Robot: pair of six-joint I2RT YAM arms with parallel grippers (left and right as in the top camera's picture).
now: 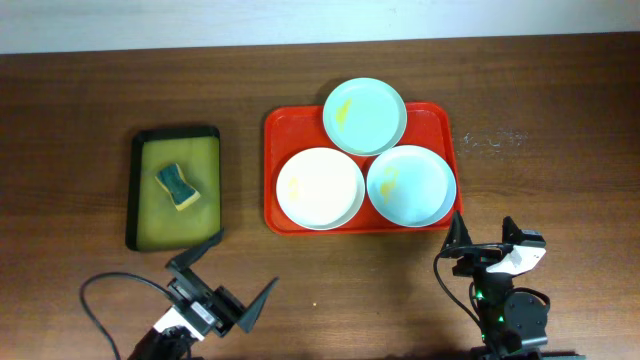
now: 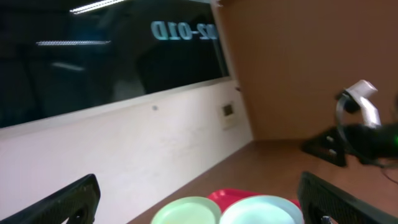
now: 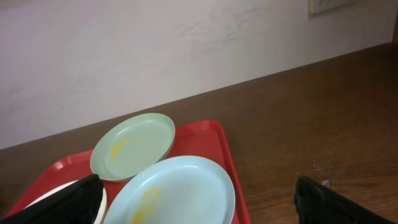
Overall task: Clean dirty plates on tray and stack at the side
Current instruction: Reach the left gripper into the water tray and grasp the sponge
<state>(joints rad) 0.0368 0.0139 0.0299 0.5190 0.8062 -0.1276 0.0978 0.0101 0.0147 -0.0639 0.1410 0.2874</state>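
Red tray (image 1: 288, 130) mid-table, small black tray (image 1: 133, 190) well left of it. All three plates (image 1: 320, 188) sit on the red tray, yellow-smeared, none stacked aside, and the sponge (image 1: 177, 186) lies in the black tray, so I'd call progress zero. Left gripper (image 1: 243, 263) and right gripper (image 1: 484, 228) are both spread wide, empty, at the near edge.

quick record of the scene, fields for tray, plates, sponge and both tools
tray: red tray, holds three plates
plates: green plate at far edge; white plate near left; blue plate near right; all smeared yellow
sponge: sponge in black-rimmed tray
arms: left tool open, empty; right tool open, empty
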